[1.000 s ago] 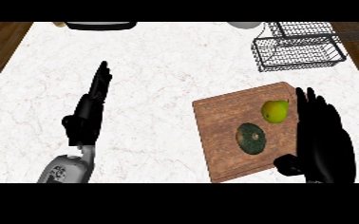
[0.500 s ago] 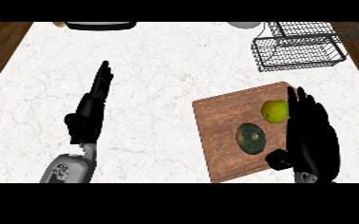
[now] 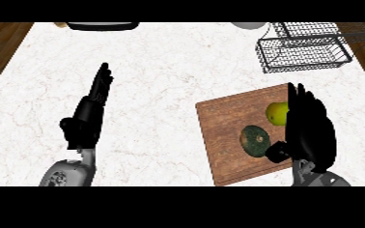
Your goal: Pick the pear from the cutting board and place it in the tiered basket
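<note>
The pear [image 3: 276, 113], yellow-green and rounded, lies on the wooden cutting board [image 3: 228, 125] toward its far right part, its right side hidden from view. The board sits slightly turned on the marble counter. The tiered basket [image 3: 303, 48], of dark wire, stands well beyond it at the counter's far right.

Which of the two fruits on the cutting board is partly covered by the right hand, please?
The yellow-green pear, at the cutting board's far right; the right hand overlaps its right side. The dark green round fruit lies fully visible, nearer the robot.

The right hand [image 3: 308, 130] has slid left, partly covering the pear [image 3: 276, 113].
</note>
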Robot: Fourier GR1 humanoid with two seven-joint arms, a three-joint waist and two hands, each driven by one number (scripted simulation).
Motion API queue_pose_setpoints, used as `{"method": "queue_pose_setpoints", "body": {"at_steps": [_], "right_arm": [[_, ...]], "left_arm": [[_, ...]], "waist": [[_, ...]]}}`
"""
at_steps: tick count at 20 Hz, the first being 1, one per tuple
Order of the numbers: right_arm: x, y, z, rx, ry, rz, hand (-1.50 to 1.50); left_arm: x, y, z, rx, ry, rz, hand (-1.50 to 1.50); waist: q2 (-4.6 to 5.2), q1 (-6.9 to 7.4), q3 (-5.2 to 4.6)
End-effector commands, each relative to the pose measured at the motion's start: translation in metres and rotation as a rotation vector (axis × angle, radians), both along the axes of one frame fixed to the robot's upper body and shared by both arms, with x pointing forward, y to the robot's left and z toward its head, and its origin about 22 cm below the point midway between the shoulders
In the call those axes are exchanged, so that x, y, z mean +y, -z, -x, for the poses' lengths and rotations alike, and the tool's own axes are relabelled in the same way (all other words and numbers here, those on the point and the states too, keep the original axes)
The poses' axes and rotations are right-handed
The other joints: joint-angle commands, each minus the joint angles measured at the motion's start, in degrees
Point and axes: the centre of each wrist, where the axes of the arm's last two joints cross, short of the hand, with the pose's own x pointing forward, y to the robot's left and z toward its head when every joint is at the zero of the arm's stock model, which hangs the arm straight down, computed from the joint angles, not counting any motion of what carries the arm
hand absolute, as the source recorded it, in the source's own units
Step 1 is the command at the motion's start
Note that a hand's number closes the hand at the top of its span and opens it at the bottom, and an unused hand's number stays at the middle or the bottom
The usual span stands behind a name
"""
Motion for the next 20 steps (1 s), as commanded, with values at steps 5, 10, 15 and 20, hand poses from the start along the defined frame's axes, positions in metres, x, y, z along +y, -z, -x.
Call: {"method": "queue_pose_setpoints", "body": {"at_steps": [5, 10, 15, 20], "right_arm": [[-0.016, 0.012, -0.017, 0.015, 0.023, -0.017, -1.5], [-0.02, 0.024, -0.007, 0.03, 0.011, -0.007, -1.5], [-0.023, 0.035, -0.022, 0.008, 0.01, -0.032, -1.5], [-0.013, 0.042, -0.031, 0.002, 0.005, -0.058, -1.5]], "left_arm": [[-0.002, 0.01, -0.01, -0.014, 0.007, 0.007, 0.0], [-0.002, 0.01, -0.011, 0.002, -0.002, -0.004, 0.0], [0.011, 0.005, -0.012, -0.026, -0.001, -0.015, 0.0], [0.01, 0.019, 0.008, -0.005, -0.004, -0.002, 0.0]], "waist": [[0.04, -0.11, -0.01], [0.0, -0.19, 0.0], [0.02, -0.08, 0.0], [0.01, 0.04, 0.0]]}}
